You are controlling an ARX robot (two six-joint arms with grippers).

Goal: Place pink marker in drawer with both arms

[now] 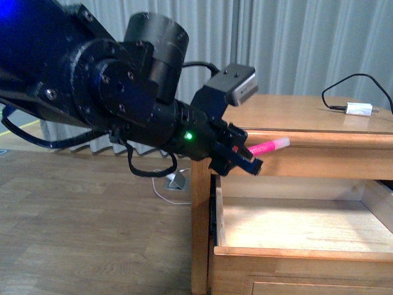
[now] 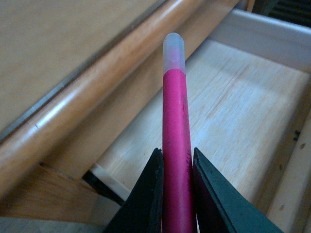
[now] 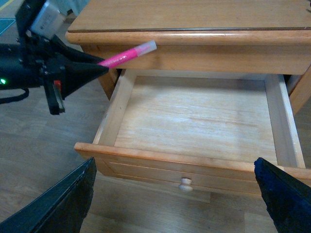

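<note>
The pink marker (image 1: 268,147) (image 2: 175,141) (image 3: 125,54) is gripped by my left gripper (image 1: 245,157) (image 2: 176,167), shut on its lower half, white cap end pointing away. It hangs in the air just under the cabinet top's edge, over the left side of the drawer (image 1: 295,224) (image 3: 194,121), which is pulled out with its pale floor bare. My right gripper (image 3: 177,187) is open, its two black fingers (image 3: 63,204) far apart in front of the drawer's round knob (image 3: 185,184), touching nothing.
The wooden cabinet top (image 1: 288,110) carries a small white box (image 1: 359,109) with a black cable at the back right. A white cable lies on the wood-look floor (image 1: 92,233) to the left of the cabinet. Curtains hang behind.
</note>
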